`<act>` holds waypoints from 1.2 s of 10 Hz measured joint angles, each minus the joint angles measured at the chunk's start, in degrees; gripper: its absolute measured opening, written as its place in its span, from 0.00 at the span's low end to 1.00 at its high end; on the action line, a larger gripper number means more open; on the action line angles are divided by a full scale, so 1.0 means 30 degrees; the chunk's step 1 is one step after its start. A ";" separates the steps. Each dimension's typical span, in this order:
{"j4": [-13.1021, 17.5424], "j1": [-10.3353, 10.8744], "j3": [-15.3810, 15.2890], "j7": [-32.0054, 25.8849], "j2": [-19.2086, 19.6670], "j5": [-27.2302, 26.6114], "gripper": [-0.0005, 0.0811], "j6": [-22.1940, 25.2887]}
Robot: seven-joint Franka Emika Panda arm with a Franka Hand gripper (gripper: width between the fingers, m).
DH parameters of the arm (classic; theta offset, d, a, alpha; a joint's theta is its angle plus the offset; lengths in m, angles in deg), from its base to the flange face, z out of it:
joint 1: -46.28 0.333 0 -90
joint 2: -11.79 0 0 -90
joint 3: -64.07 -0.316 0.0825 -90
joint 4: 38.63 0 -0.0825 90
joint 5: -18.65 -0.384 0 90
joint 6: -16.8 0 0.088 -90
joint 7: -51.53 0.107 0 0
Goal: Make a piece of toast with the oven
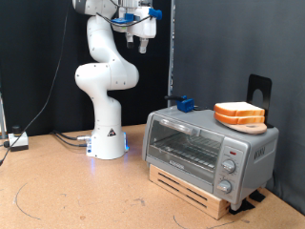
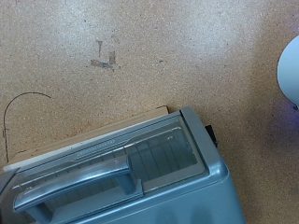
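On the tabletop [image 1: 57, 186]: we see the oven [image 1: 210, 148] standing on a low wooden pallet [image 1: 195, 189] at the exterior view's right, its glass door [image 1: 186, 148] shut.
Toast: we find the piece of toast [image 1: 239, 114] lying on the oven's roof, stacked with a second like slice; which of the two is which we cannot tell.
Gripper: we place the gripper [image 1: 143, 34] high at the exterior view's top, well apart from the oven and the bread, with nothing visible between its fingers.
Fingers: small in the exterior view and absent from the wrist view, but they are spread wide.
Progress: we judge the task barely begun; the door is closed, the rack behind the glass looks bare, the bread is still outside.
Left to do: as we read it, everything from opening the door onward.
Only the exterior view shows: the bread, the knobs [image 1: 229, 163].
Only the wrist view shows: the oven [image 2: 131, 177] from straight above.
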 joint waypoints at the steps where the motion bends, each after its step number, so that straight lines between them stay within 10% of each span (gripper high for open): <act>1: 0.0002 0.0016 -0.0117 -0.0434 -0.0011 0.0000 0.99 -0.0344; 6: 0.0342 0.2019 0.0360 -1.0056 0.0459 0.0443 0.99 -0.1487; 7: 0.0328 0.1962 0.0303 -0.9527 0.0435 0.0334 0.99 -0.1546; 12: -0.0541 0.4429 0.0741 -1.8606 0.0708 -0.0651 0.99 -0.5532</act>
